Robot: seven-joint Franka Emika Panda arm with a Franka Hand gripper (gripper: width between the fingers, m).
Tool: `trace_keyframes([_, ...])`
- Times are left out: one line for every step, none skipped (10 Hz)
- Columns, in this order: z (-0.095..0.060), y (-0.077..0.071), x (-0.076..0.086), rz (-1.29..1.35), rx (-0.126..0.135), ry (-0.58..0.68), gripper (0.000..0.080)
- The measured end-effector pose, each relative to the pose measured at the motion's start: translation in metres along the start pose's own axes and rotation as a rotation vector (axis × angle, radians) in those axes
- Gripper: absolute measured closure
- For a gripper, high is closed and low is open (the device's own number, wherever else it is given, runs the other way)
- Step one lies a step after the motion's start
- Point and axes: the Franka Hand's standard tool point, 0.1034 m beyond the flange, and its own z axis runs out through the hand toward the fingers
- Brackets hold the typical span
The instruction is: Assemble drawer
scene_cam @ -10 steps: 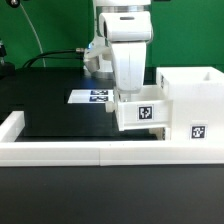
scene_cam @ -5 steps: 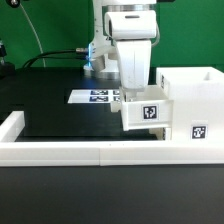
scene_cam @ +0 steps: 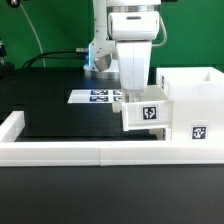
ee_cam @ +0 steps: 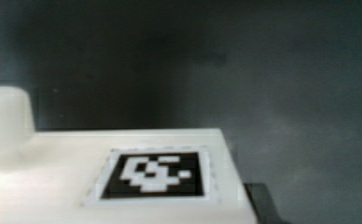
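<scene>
Nearest the camera, the low white wall [scene_cam: 90, 152] runs across the bottom of the frame. Just behind it, right of centre, sits the small tray [scene_cam: 146, 113] with its tag facing out, partly inside the tall shell [scene_cam: 195, 105] at the right edge. My gripper [scene_cam: 133, 92] comes down onto the tray from above; I cannot tell how wide my fingers stand or whether they grip it. If the tray slides on into the shell's opening crooked, I judge it could jam or tip. Farther back, the marker board [scene_cam: 97, 97] lies flat.
</scene>
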Motion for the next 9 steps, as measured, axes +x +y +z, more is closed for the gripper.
trace_keyframes([0.000,0.000,0.000,0.001,0.000,0.000,0.0755])
trace_keyframes([-0.001,0.000,-0.001,0.002,-0.001,0.000,0.0701])
trace_keyframes([-0.003,-0.001,-0.003,0.004,-0.004,-0.002,0.0536])
trace_keyframes([-0.008,0.000,-0.002,0.005,-0.009,-0.003,0.0536])
trace_keyframes([-0.014,0.001,-0.003,0.005,-0.010,-0.007,0.0334])
trace_keyframes([-0.020,0.002,-0.003,0.004,-0.011,-0.010,0.0214])
trace_keyframes([-0.028,0.002,-0.005,0.005,-0.006,-0.016,0.0214])
trace_keyframes([-0.038,0.003,-0.006,0.006,-0.006,-0.023,0.0163])
trace_keyframes([-0.049,0.004,-0.008,0.008,-0.008,-0.029,0.0153])
